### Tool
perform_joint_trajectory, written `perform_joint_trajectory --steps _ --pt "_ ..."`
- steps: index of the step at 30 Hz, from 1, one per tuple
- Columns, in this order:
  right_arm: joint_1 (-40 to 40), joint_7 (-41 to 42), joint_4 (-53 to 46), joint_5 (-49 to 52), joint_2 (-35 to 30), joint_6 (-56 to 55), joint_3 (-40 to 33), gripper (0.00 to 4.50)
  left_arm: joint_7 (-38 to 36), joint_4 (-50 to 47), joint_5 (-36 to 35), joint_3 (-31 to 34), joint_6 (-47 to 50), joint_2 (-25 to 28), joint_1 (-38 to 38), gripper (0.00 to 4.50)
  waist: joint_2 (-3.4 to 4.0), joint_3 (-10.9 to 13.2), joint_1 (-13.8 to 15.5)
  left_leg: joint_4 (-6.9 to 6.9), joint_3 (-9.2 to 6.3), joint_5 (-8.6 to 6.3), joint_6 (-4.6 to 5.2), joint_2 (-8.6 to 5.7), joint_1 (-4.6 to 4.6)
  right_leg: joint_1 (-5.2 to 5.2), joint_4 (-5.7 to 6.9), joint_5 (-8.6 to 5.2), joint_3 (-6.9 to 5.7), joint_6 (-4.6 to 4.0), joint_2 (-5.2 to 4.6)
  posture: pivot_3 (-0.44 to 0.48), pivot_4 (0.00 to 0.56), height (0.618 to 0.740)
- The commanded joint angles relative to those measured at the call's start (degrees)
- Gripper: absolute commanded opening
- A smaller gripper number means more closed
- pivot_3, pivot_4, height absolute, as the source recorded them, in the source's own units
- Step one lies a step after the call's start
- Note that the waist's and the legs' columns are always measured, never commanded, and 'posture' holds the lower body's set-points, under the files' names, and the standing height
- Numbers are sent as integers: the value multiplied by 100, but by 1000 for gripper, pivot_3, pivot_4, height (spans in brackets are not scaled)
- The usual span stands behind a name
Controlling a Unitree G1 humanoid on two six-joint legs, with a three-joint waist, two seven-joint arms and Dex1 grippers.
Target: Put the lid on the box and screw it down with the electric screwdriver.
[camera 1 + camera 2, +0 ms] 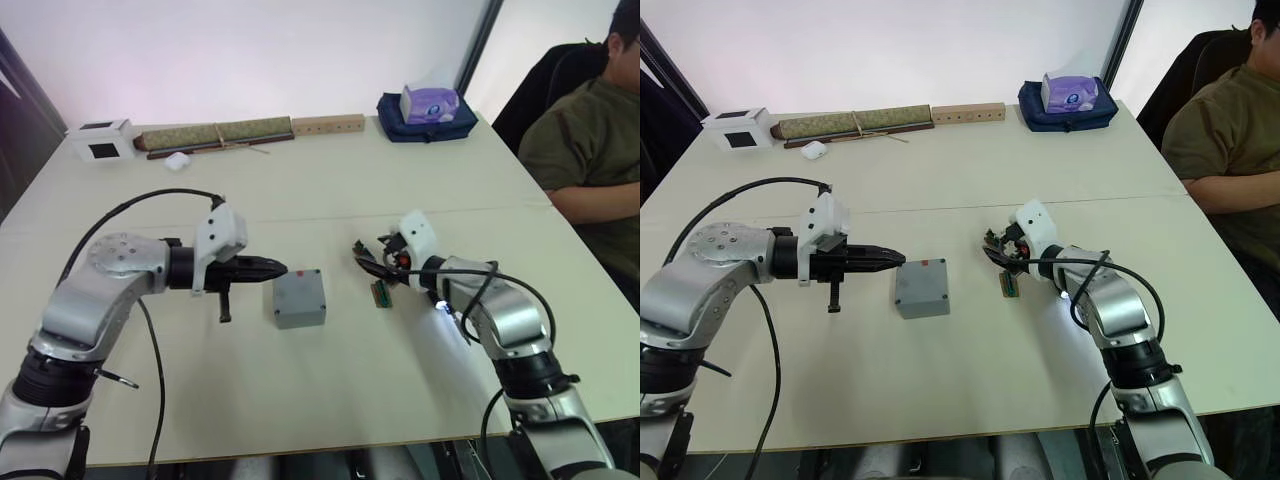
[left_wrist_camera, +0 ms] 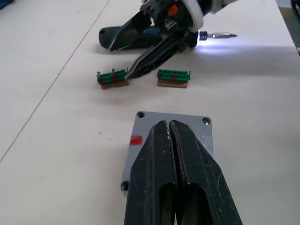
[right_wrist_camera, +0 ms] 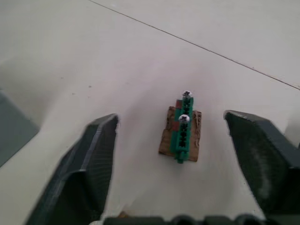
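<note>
Lid point(image 2: 168, 136) already seated on box point(image 1: 299, 298), mid-table. Left gripper point(image 1: 277, 267) pressed together, tip at lid edge. Right gripper point(image 3: 171, 140) spread over green screw holder point(image 3: 182, 131), carrying lit electric screwdriver point(image 2: 154, 35). Screwing down still left

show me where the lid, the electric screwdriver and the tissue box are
lid point(image 2: 145, 136): left wrist view, bare grey face beside the red mark.
electric screwdriver point(image 2: 220, 34): left wrist view, metal bit by the white light.
tissue box point(image 1: 430, 103): left eye view, purple side.

Green blocks point(image 2: 112, 78) btwn end effectors.
</note>
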Motion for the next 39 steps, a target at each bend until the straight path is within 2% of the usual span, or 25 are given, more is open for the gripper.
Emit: perform_joint_trajectory --steps 1,12,16,24,32,39 --pt "-244 64 217 -43 74 -177 -23 4228 48 -103 -63 -27 -14 -15 -113 0 0 0 2 0 1 0 0 0 0 0 0 0 0 0 -1 0 150 740" --pt "-501 114 820 4 231 -136 -173 4228 138 -127 -65 -41 -48 2 -51 0 0 0 6 0 2 0 -1 -1 0 0 0 0 1 0 -2 0 150 740" --pt "-547 113 904 -2 249 -170 -189 3237 155 -131 -64 -49 -45 1 -45 0 0 0 -1 0 1 0 -1 0 0 0 0 0 1 0 -1 0 150 740" --pt "-581 136 924 -2 270 -155 -209 78 185 -124 -75 -51 -52 -29 -41 0 0 0 4 0 1 0 -1 0 0 0 0 0 1 0 -1 0 150 740" --pt "-625 36 721 38 234 36 -339 21 225 -83 -46 -34 -66 -7 93 0 0 0 3 0 1 0 -1 0 0 0 0 0 1 0 -1 0 150 740" --pt "-769 86 -236 466 100 909 -604 21 280 -34 31 19 -113 92 291 0 2 1 3 0 0 0 -1 0 0 0 1 0 1 0 -1 0 150 740"
